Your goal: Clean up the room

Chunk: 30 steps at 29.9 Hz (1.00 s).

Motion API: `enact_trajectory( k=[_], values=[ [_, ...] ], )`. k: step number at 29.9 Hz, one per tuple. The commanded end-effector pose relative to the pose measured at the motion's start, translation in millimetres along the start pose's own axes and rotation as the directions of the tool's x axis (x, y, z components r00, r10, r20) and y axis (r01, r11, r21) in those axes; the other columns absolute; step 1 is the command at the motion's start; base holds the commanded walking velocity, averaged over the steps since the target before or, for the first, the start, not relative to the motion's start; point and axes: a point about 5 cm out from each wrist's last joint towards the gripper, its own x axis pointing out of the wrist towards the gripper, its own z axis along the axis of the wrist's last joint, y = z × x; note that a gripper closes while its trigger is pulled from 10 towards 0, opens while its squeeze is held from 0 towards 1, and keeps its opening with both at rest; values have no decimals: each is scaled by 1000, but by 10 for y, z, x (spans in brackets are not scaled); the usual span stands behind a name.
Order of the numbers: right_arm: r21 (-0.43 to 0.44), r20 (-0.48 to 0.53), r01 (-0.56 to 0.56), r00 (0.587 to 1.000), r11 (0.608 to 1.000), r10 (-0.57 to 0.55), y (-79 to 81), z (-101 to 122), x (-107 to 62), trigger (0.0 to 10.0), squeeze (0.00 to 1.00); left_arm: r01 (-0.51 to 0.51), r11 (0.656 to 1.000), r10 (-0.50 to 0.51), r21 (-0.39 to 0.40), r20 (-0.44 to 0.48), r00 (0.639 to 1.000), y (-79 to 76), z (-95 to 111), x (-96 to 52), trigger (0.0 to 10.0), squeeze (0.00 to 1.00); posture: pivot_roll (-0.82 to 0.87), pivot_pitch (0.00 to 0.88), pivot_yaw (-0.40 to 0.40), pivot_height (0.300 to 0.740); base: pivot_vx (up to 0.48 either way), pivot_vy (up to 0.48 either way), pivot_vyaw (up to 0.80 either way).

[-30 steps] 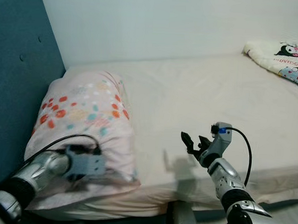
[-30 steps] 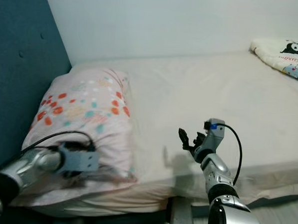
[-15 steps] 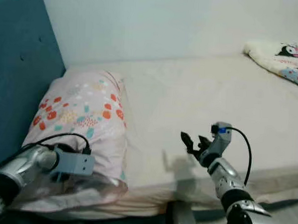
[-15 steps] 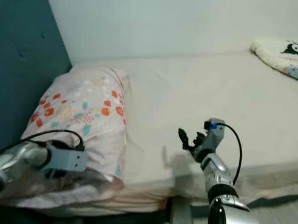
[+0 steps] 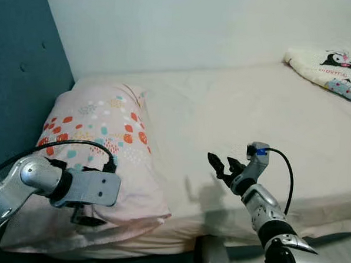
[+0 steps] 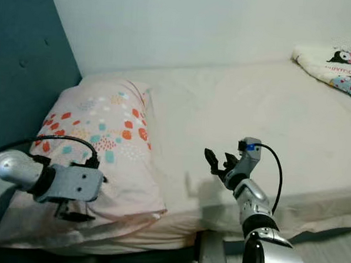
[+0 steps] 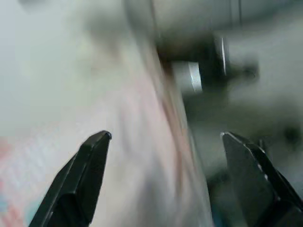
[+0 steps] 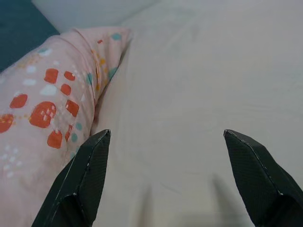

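Observation:
A pink pillow (image 5: 98, 139) with red and teal spots lies at the head of the bed (image 5: 241, 111), against the teal headboard (image 5: 19, 82). My left gripper (image 5: 84, 216) hangs over the pillow's front edge; in the left wrist view it (image 7: 165, 136) is open, with blurred pink fabric between its fingers. My right gripper (image 5: 221, 165) hovers open above the bare sheet near the bed's front edge, to the right of the pillow. The right wrist view shows the pillow (image 8: 42, 109) beyond that gripper (image 8: 166, 132), with nothing between the fingers.
A folded cream blanket (image 5: 329, 69) with cartoon prints lies at the far right of the bed. A white wall runs behind the bed. A grey bed-frame part (image 5: 213, 257) and a strip of floor (image 5: 340, 249) show below the mattress edge.
The pillow was drawn toward the headboard and now lies flatter with its front corner spread out. My left gripper has lifted off the pillow's front edge. The right arm barely moved.

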Motion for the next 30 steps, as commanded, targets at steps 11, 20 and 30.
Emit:
enact_trajectory(
  k=[11,20,30],
  values=[
    [54,79,-19,997,998,15,33,111,35,10000,0,-421,661,693,-621,291,659,594,-91,95,10000,0,-83,0,-6,574,0,0,0],
    [45,50,-59,997,997,57,125,5,50,10000,0,-426,114,878,-898,-109,465,396,-691,447,10000,0,-73,0,-20,608,-244,0,0],
    [39,39,-95,995,995,94,229,-31,97,10000,0,-457,-93,863,-885,-301,406,178,-932,609,10000,0,-63,0,-22,647,0,0,0]
  ],
)
